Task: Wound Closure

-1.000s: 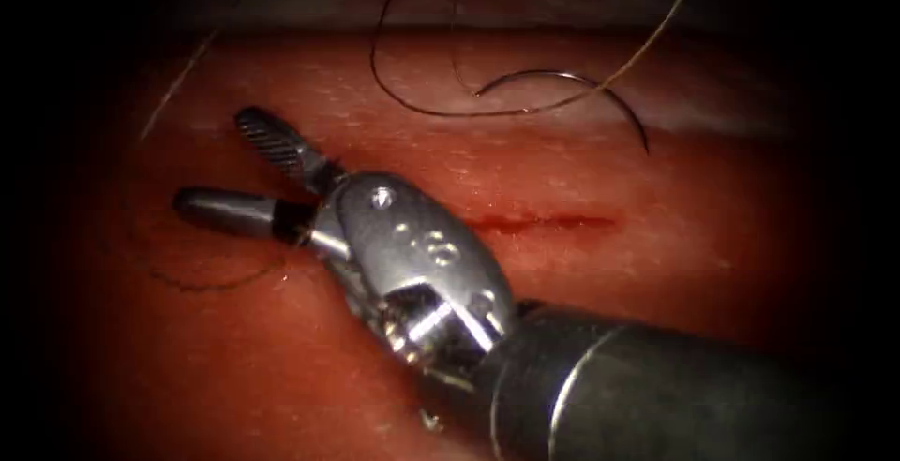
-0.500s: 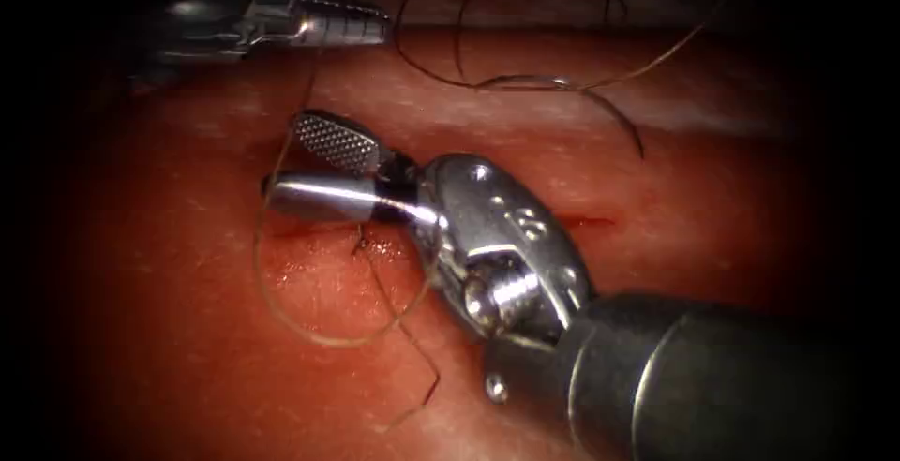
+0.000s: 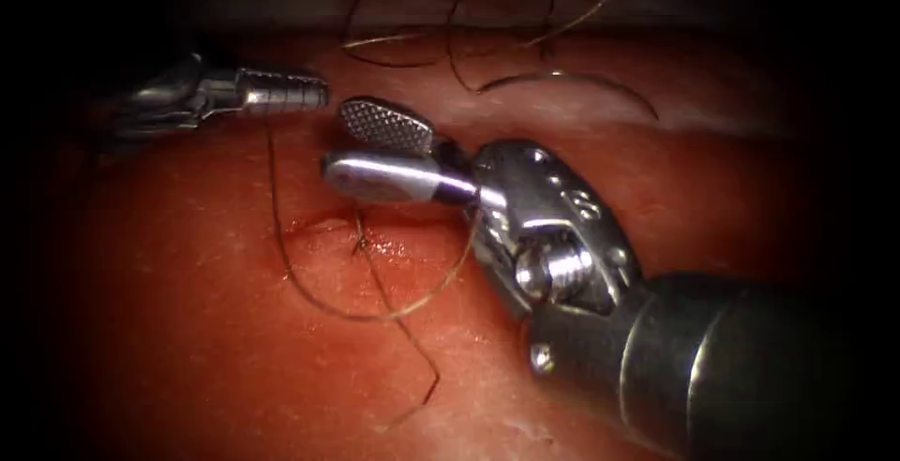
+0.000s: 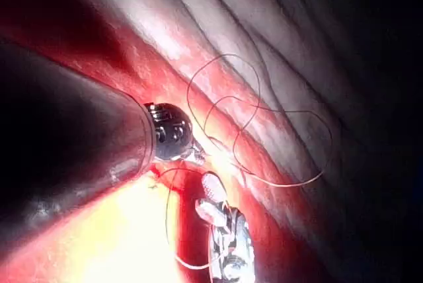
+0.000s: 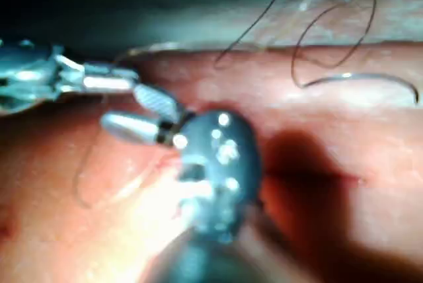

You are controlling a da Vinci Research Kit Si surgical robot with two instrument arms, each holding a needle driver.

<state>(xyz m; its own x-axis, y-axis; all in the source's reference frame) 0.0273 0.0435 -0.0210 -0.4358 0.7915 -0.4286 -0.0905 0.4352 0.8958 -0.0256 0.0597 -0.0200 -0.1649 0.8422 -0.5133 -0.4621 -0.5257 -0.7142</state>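
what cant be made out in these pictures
- Endoscope view: whether the left tool grips the thread running below its tip; the contact is too fine.
- Endoscope view: the cut right of the stitch, covered by the right tool.
- Needle: its tip is too small to make out.

A dark grey band of background lies beyond the right pincer, well apart from its tips, dim and featureless; its material cannot be told.
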